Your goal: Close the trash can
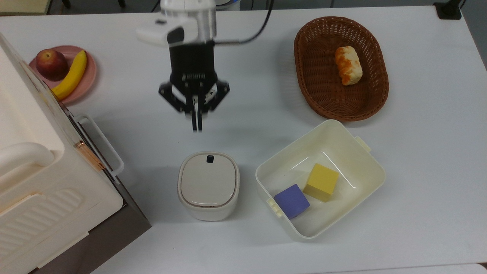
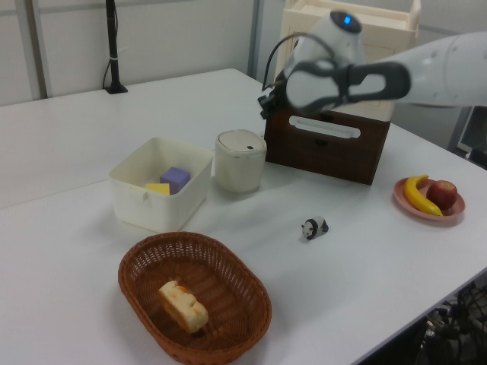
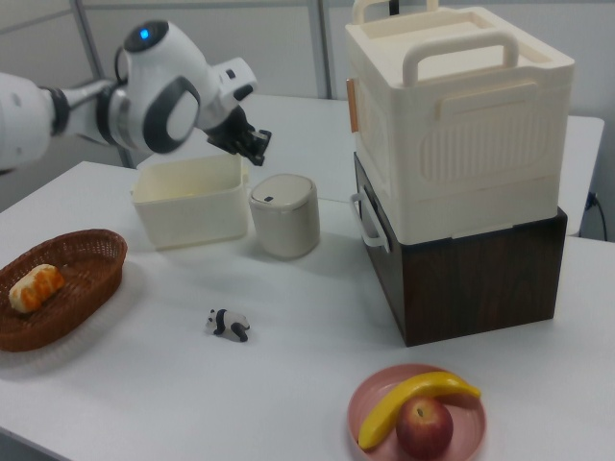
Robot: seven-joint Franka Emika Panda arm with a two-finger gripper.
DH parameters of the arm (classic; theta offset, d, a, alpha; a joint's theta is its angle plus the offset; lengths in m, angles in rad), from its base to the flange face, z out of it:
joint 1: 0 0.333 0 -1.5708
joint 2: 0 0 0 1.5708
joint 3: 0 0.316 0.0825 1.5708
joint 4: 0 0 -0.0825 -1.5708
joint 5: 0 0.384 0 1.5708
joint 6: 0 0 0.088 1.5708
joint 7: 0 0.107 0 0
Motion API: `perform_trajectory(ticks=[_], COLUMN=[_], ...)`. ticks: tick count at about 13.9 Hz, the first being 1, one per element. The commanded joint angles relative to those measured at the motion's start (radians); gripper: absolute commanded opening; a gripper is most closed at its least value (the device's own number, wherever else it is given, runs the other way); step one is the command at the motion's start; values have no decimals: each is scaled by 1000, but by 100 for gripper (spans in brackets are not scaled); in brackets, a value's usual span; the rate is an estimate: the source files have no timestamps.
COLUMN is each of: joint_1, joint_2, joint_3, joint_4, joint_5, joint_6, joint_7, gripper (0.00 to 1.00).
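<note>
A: Top view status: where is the trash can [image 1: 208, 185] relative to the gripper [image 1: 194, 127]?

B: Below the fingertips, apart from them, lid flat.

A: Finger state?

B: Slightly apart, holding nothing; probably because closure looks complete.

Trash can [image 1: 208, 186] noted as cream-white, a small black button [image 1: 209, 158] on its lid, a thin brownish line seen round the lid's edge. Gripper [image 1: 196, 127] recorded as black, white lettering on its body, mounted on a white and grey arm. Tub [image 1: 365, 160] pale cream; within it a yellow block [image 1: 322, 181] and a purple block [image 1: 292, 200]. Basket [image 1: 315, 91] woven brown, holding a bread piece [image 1: 347, 65] of cream with orange patches. Plate [image 1: 90, 74] pink, bearing a red apple [image 1: 51, 64] and a yellow banana [image 1: 72, 74]. Toy panda [image 2: 313, 226] black and white. Table [image 1: 426, 152] white.
</note>
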Motion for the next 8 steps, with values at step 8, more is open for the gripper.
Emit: perform_trajectory(ticks=[8], joint_1=[-34], joint_2=[-256], joint_3=[-6], joint_4=[41], joint_5=[17], joint_6=[-806], joint_7=[12], gripper=[100])
